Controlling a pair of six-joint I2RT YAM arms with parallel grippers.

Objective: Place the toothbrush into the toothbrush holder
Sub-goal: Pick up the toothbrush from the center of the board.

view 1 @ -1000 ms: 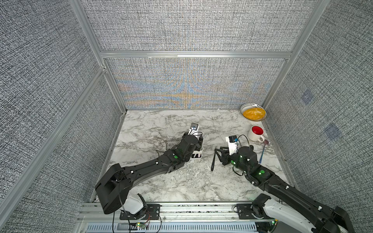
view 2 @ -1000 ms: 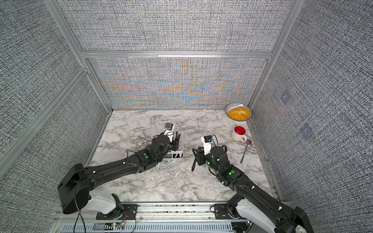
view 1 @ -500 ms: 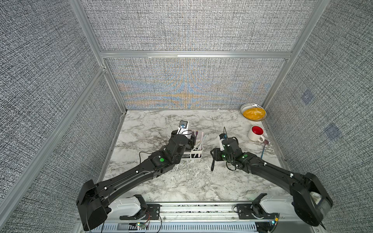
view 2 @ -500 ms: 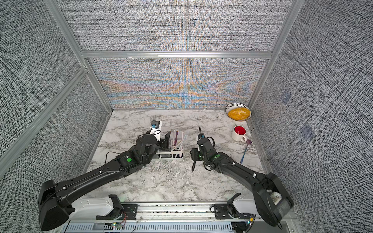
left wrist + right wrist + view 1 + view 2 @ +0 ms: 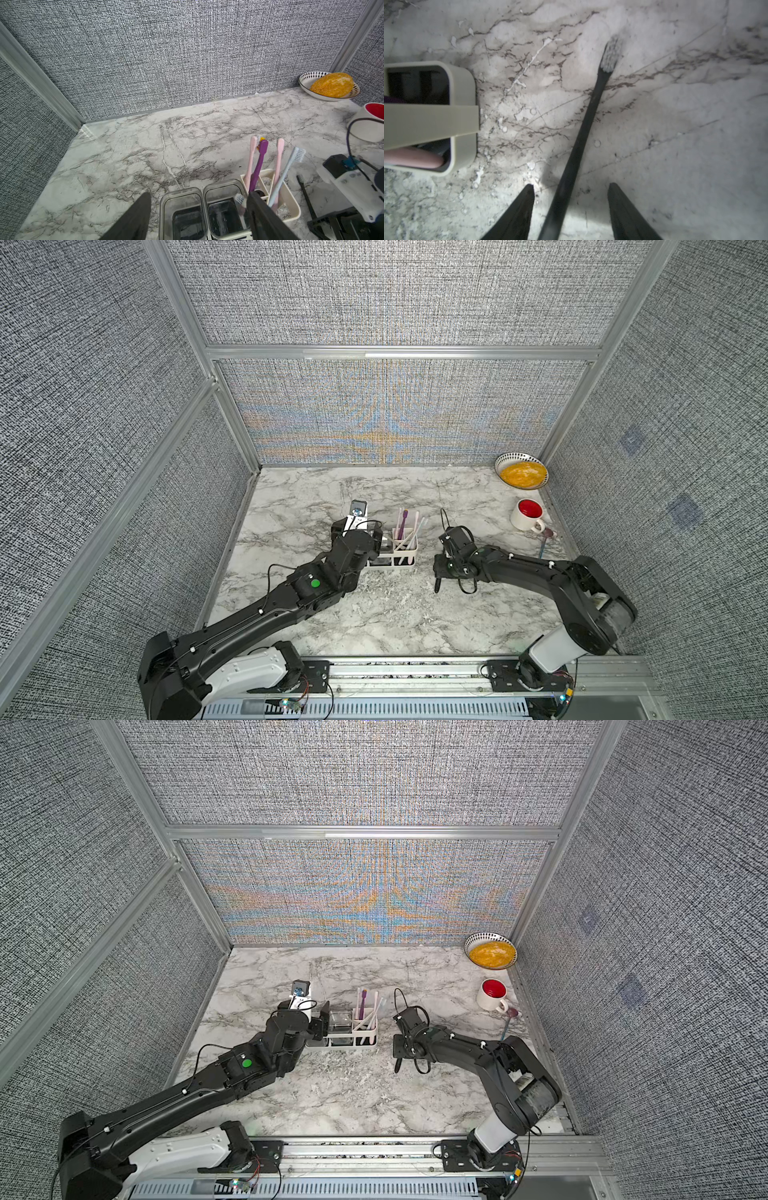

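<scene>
A black toothbrush (image 5: 588, 112) lies flat on the marble just right of the toothbrush holder (image 5: 411, 563), its grey bristles pointing toward the back wall. My right gripper (image 5: 571, 185) is open and low over the table, one finger on each side of the handle without touching it. In both top views the arm hides most of the brush, leaving only its handle end (image 5: 397, 1065) showing. The white holder (image 5: 293, 207) has two clear cups and an end section holding several pink, purple and pale blue brushes. My left gripper (image 5: 198, 194) is open at the cup end.
A white mug with a red inside (image 5: 528, 516) stands near the right wall. Behind it, in the back right corner, is a patterned bowl of yellow food (image 5: 521, 473). A blue-handled utensil (image 5: 544, 545) lies by the mug. Fabric walls enclose three sides.
My left gripper has drawn back leftward off the holder, uncovering its brushes, and its jaws have widened. The right gripper's jaws have widened too, and that wrist has sunk lower over the black toothbrush.
</scene>
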